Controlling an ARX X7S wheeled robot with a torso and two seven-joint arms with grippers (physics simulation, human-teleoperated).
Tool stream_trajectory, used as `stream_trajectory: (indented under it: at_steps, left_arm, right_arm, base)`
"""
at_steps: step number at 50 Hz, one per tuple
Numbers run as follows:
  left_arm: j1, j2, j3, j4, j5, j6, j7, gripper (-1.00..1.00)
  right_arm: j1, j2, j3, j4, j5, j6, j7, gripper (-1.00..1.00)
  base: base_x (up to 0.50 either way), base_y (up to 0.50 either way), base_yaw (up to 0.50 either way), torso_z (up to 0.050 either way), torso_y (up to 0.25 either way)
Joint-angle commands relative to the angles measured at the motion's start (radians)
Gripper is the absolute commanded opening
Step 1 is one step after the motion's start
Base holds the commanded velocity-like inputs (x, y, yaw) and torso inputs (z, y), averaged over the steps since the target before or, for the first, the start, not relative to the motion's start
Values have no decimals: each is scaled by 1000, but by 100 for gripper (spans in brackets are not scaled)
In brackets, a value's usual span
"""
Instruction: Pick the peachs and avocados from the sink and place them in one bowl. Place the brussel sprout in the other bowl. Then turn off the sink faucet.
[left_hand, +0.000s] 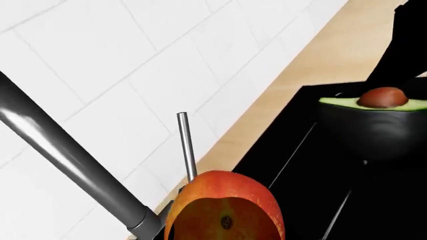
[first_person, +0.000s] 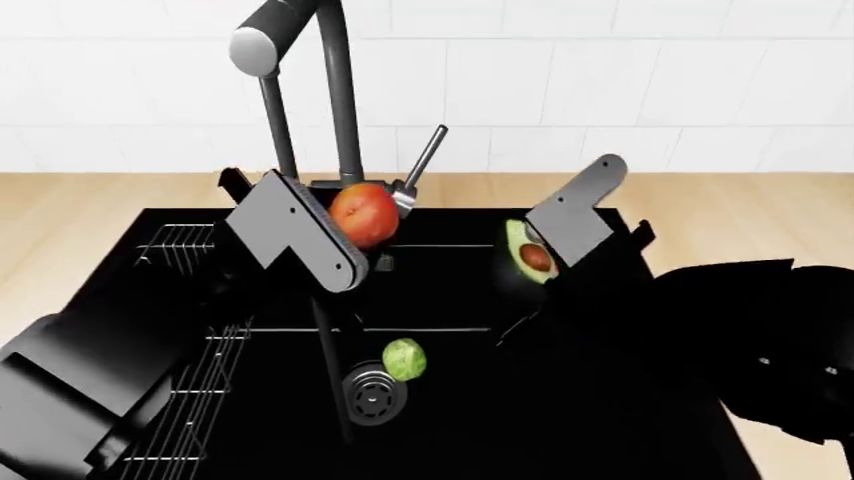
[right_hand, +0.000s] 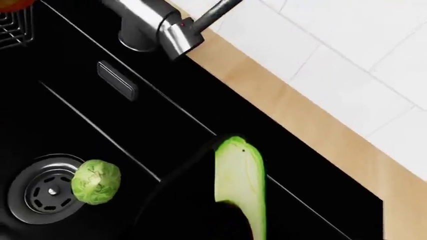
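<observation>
Fruit rides in both grippers above the black sink (first_person: 641, 440). The left gripper (first_person: 350, 235) is clamped on a peach (first_person: 363, 214), raised just in front of the faucet (first_person: 334, 90) at the far rim. The right gripper (first_person: 550, 262) grips a halved avocado (first_person: 529, 253), pit showing, right of centre. The brussel sprout (first_person: 404, 359) lies on the basin floor, touching the drain (first_person: 374, 392).

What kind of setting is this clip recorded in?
Most likely a simulated kitchen counter: a black sink set into a light wooden worktop, a tall steel faucet against a white tiled wall, with fruit and a brussel sprout being handled.
</observation>
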Motion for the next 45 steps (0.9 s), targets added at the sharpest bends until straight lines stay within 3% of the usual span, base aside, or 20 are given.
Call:
stream_trajectory:
  at_steps: [1,13,22,34,39,45]
  left_arm:
    - [19,9,-41,51,-17,4,-61,-100]
    - [97,6,-63,143,25,18,-175,-100]
    - [108,76,-135,113,62,64,-307,-100]
    - [133,112,-162,118,59,119,-343,-100]
    - [134,116,-152,115,65,125,-345,-100]
    - [119,176,-172,110,128,102,-477,-100]
  right_arm:
    - [-88,38,92,-99,-36,-166,48,-100]
    - [-162,47,154,-137,-90,-292,145,-100]
    - [-204,40,208,-126,-119,-390,187,-100]
    - [-265,56,257,-149,-114,-464,224,-100]
    - [-296,65,269,-159,-126,-496,231,-100]
    - [-333,70,325,-194,-139,-577,276,-100]
  base:
    - [-430,0,0,0,0]
    - [-500,89,0,0,0]
    - [-500,250,0,0,0]
    - [-500,220,0,0,0]
    - [-500,61,0,0,0]
    - [-93,-500,0,0,0]
